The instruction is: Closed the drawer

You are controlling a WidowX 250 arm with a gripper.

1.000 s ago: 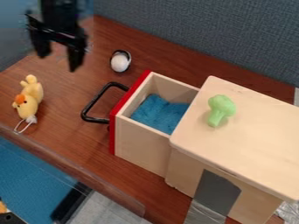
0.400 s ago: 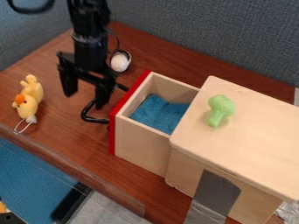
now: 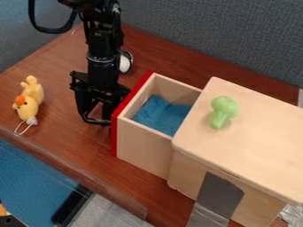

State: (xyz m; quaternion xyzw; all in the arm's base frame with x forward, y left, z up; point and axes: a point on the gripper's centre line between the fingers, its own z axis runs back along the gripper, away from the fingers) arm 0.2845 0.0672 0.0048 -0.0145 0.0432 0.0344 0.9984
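As is shown in the camera view, the drawer (image 3: 144, 148) is extended from the wooden box (image 3: 254, 146), with blue cloth (image 3: 161, 115) contained inside. The gripper (image 3: 96, 118) is positioned at the black handle (image 3: 96, 121), its fingers spread apart; whether the handle is touched cannot be told.

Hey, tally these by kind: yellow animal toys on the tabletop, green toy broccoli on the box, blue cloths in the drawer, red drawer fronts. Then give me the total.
Yellow animal toy: 1
Green toy broccoli: 1
Blue cloth: 1
Red drawer front: 1
Total: 4
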